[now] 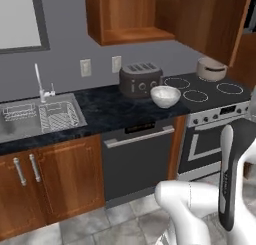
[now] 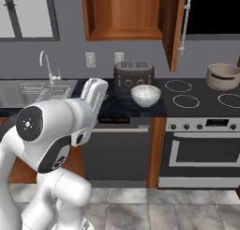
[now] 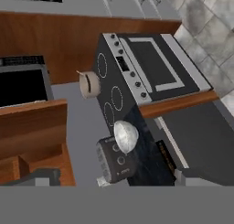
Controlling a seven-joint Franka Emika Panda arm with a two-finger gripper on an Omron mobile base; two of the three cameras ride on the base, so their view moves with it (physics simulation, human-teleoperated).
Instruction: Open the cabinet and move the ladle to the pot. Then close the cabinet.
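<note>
The cabinet point(image 2: 123, 14) is seen on the wall above the bench point(image 1: 100, 106). Its door point(image 2: 172, 29) is swung fully out to the right and the long bar handle point(image 2: 186, 26) is turned toward the stove. It is judged to be left open because the last step, closing it, is not yet done. The shelf inside is seen as bare wood in both base views.

The stove point(image 2: 201, 100) is set at the right end of the bench, and the pot point(image 2: 223, 75) is stood on its far right burner, well apart from the cabinet. That placement is what calls for a long carry between the two.

A toaster point(image 1: 140, 79) is pushed back against the wall, and a white bowl point(image 1: 165, 96) is set just in front of it near the bench edge. Both are below the open door and are judged to be out of its swing.

In the hand view a thin pale sliver, taken to be the ladle point(image 3: 80, 74), is seen jutting from the rim of the pot. It is too small for certainty, but it is judged to have been dropped there already.

The claw point(image 3: 114, 179) is held wide with nothing between its tips. It is held high over the kitchen, which is judged to suit a reach for the door.
</note>
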